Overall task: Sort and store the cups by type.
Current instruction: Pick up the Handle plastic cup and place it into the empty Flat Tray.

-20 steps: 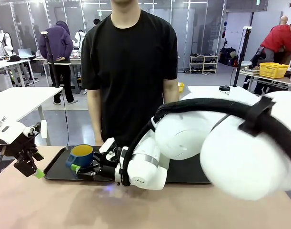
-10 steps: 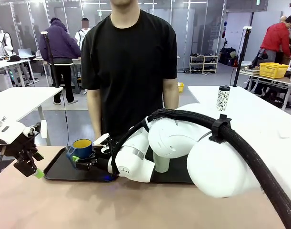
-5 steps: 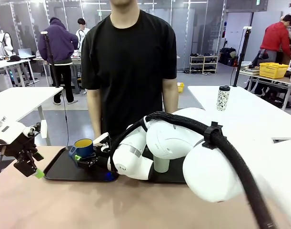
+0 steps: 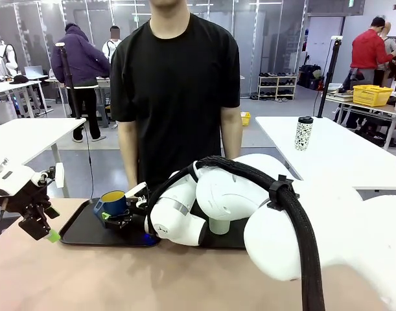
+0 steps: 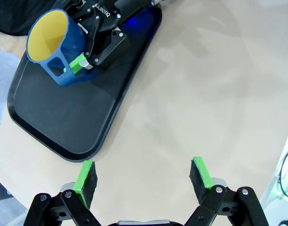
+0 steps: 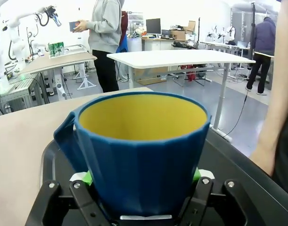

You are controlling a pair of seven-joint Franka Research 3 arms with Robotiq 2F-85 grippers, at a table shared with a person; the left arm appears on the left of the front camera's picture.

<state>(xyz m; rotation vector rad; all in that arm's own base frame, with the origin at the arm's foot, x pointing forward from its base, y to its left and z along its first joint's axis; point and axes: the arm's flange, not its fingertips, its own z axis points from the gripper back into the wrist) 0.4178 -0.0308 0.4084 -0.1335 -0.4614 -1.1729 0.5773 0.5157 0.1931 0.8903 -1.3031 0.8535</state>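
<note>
**Mug gripped above the left tray**

Pale tan tabletop [image 4: 107, 278] fills the near ground, with bare room in front of and to the left of two black trays side by side, whose raised rounded rims lie near the far edge where a person in a black shirt [image 4: 176, 84] stands. One dark blue mug [image 4: 112, 204] with a yellow inside sits upright on the left tray, its handle turned toward the table's left side. The right gripper [image 4: 115, 220] reaches across from the right and is clamped on the mug low on its body, green pads [image 5: 78, 62] pressed to the wall beside the handle; the word ROBOTIQ can be read on its black housing in the left wrist view. In the right wrist view the mug [image 6: 141, 150] rises between that gripper's own fingers. One pale tumbler [image 4: 218, 225] stands on the right tray, mostly hidden behind the white arm. The left gripper [image 4: 43, 232] hangs off the left tray's left end with its jaws spread wide, nothing between them; its pads [image 5: 86, 175] sit over bare table just past the tray's corner [image 5: 73, 153]. One speckled travel tumbler [image 4: 304, 133] stands on a white table behind.
</note>
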